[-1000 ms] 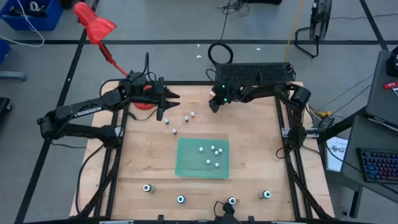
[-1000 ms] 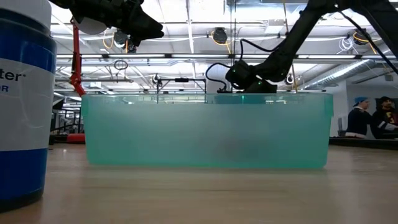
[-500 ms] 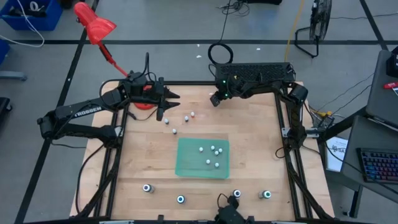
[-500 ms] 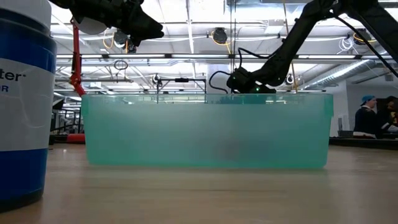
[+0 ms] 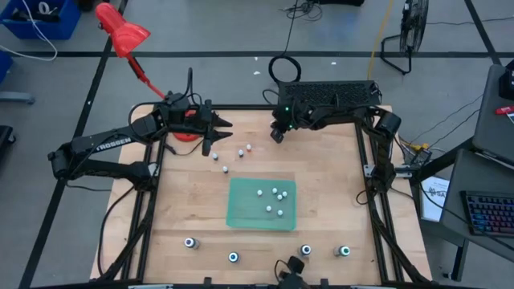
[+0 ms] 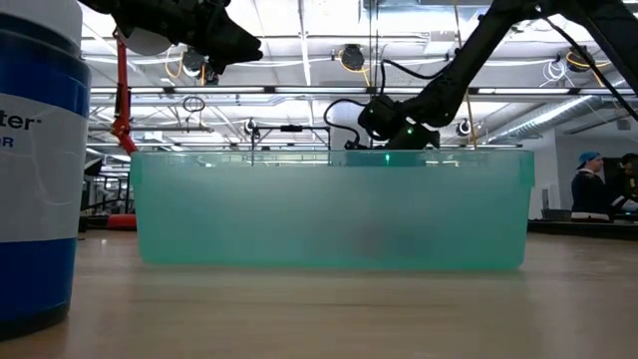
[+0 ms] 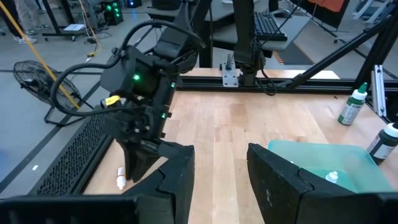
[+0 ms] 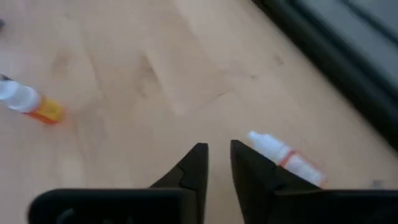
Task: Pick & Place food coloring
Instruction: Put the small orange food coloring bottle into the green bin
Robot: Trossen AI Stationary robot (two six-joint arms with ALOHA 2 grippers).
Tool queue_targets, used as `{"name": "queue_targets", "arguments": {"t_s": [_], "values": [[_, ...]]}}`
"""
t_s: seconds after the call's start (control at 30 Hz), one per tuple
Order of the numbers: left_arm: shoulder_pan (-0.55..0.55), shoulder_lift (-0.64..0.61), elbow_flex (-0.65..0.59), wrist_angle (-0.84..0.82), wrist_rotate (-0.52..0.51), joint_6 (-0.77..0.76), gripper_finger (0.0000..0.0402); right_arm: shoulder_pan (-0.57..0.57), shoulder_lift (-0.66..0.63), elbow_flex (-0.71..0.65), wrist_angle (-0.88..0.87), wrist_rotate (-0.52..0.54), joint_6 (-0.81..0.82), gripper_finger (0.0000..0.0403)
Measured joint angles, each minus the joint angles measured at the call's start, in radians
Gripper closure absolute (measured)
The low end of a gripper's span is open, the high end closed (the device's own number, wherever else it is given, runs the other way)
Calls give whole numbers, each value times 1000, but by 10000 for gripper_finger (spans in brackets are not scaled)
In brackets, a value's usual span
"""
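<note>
— Six food coloring bottles [image 5: 273, 201] sat in the green tray [image 5: 241, 210]; more lay loose at eleven o'clock.
— My right gripper [image 8: 216, 163] hovered nearly closed (empty); left gripper [image 7: 217, 180] open.

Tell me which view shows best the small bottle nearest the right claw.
The right wrist view: the bottle lies on its side just beyond the right claw. The left wrist view probably shows it too, small. I cannot find it in the high view; the green bin blocks the low view.
</note>
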Motion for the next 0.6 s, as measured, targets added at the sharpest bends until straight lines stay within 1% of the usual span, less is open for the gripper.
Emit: {"name": "queue_targets", "arguments": {"t_s": [0.07, 0.13, 0.23, 0.33, 0.6], "values": [[0, 0, 0, 0, 0, 0, 252, 7, -2, 0, -2, 77, -29, 315], [0, 0, 0, 0, 0, 0, 252, 8, -1, 0, -10, 128, -52, 295], [0, 0, 0, -1, 0, 0, 252, -1, 6, 0, -11, 132, -58, 273], [0, 0, 0, -1, 0, 0, 252, -16, 9, 0, -22, 129, -56, 261], [0, 0, 0, 0, 0, 0, 252, -63, 16, 0, -17, 126, -93, 260]]}}
